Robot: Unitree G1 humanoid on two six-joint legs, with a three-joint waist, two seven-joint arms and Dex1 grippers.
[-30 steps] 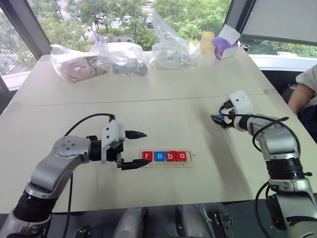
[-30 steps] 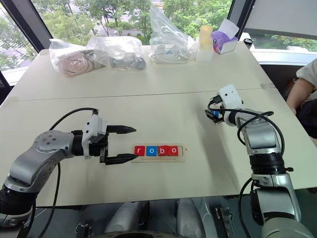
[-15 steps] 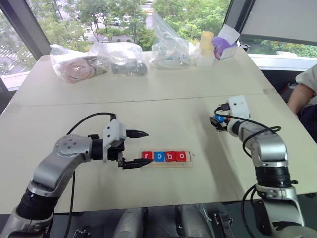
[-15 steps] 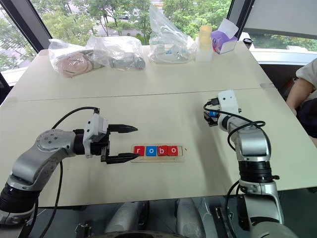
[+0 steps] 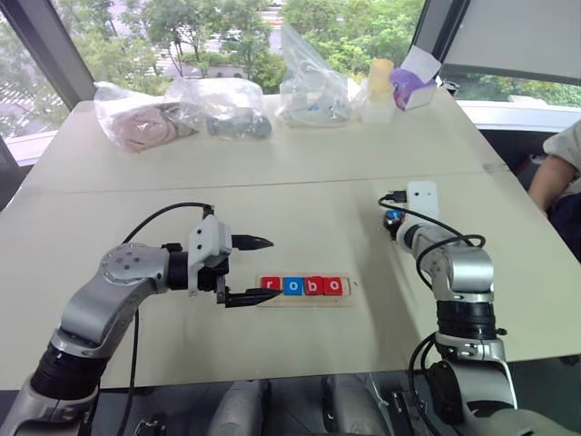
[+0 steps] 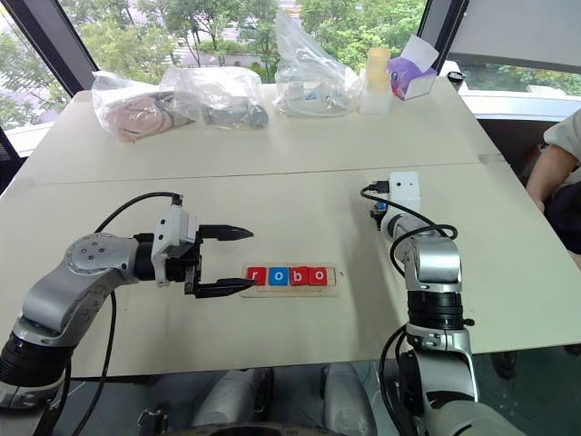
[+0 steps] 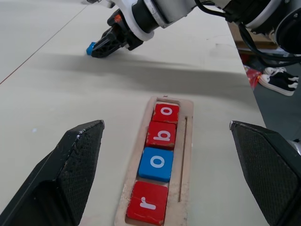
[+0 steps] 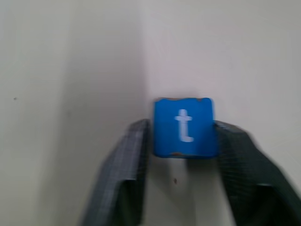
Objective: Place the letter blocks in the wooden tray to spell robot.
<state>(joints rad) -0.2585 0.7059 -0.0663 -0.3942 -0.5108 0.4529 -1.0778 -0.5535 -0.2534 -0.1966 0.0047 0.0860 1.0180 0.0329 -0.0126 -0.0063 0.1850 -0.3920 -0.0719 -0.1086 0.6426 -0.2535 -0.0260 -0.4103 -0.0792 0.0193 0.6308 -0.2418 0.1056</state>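
Currently the right gripper (image 8: 184, 136) has its two fingers pressed against opposite edges of the blue "t" block (image 8: 185, 127), so the tile sits squarely between the pads with its letter facing up toward the wrist camera. The block looks to be resting on the pale table (image 5: 300, 195) or barely off it; I cannot tell which. Gripping by the side edges leaves the underside free, which should let the tile drop flat into a slot.

Wooden tray (image 7: 184, 155) lies directly ahead of the left gripper (image 7: 164, 183), between its two widely spread fingers and just beyond their tips. It holds four blocks in a row: red "r" (image 7: 147, 202) nearest the left gripper, then blue "o" (image 7: 158, 164), red "b" (image 7: 162, 134) and red "o" (image 7: 166, 113). One slot remains bare at the end farthest from the left gripper, toward the right arm's side.

Judgement: left gripper holds nothing and hovers open above the table, not touching the tray. Remaining work is carrying "t" across to that last slot; the tray is well apart from the right gripper.
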